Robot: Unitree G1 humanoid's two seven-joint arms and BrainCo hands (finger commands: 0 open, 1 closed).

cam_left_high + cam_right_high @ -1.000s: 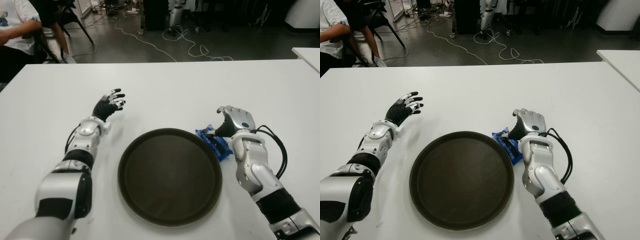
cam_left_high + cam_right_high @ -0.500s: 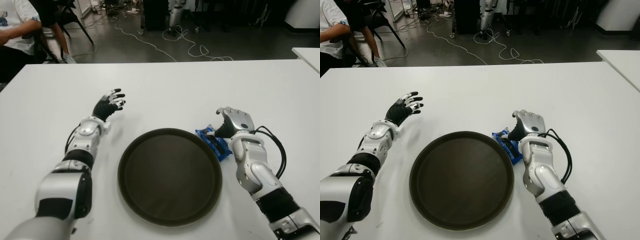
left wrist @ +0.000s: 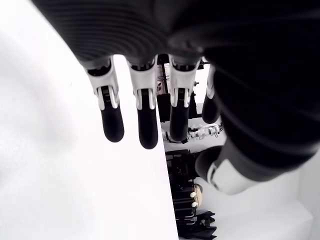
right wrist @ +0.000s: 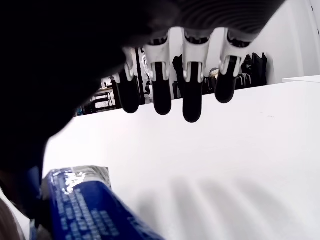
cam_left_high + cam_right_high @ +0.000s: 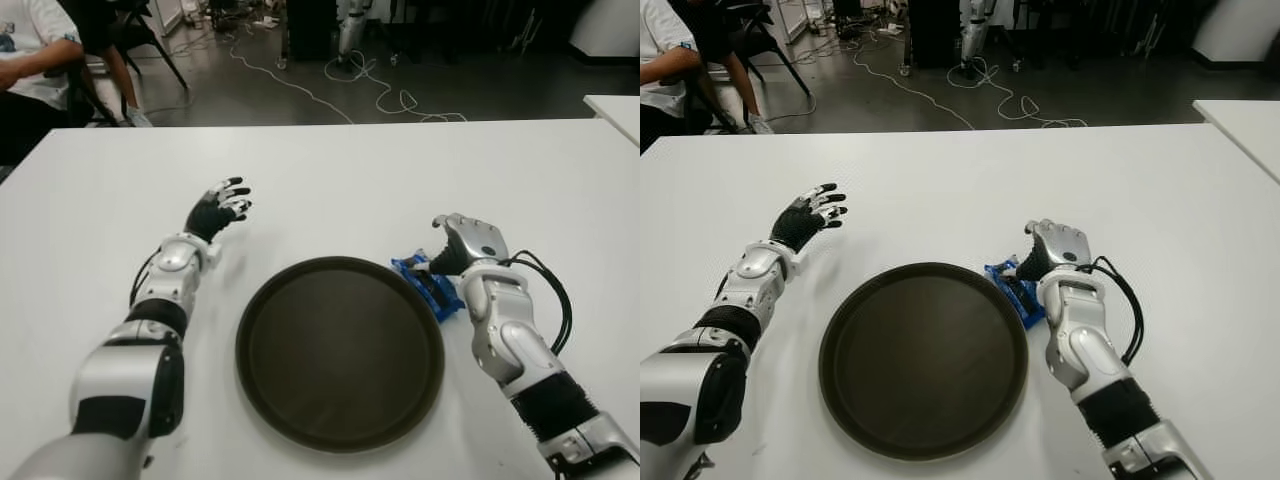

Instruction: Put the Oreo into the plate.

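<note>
The Oreo [image 5: 428, 286] is a blue packet lying on the white table [image 5: 350, 180], against the right rim of the round dark plate [image 5: 340, 350]. My right hand [image 5: 462, 240] is just to the right of the packet. In the right wrist view its fingers [image 4: 192, 105] are stretched out over bare table, and the packet [image 4: 85, 210] lies beside the palm, ungrasped. My left hand [image 5: 220, 205] shows to the upper left of the plate with its fingers [image 3: 142, 125] spread and nothing in them. Nothing lies in the plate.
A person [image 5: 35, 60] sits on a chair beyond the table's far left corner. Cables [image 5: 380, 95] trail on the floor behind the table. The corner of a second white table [image 5: 615, 110] shows at the far right.
</note>
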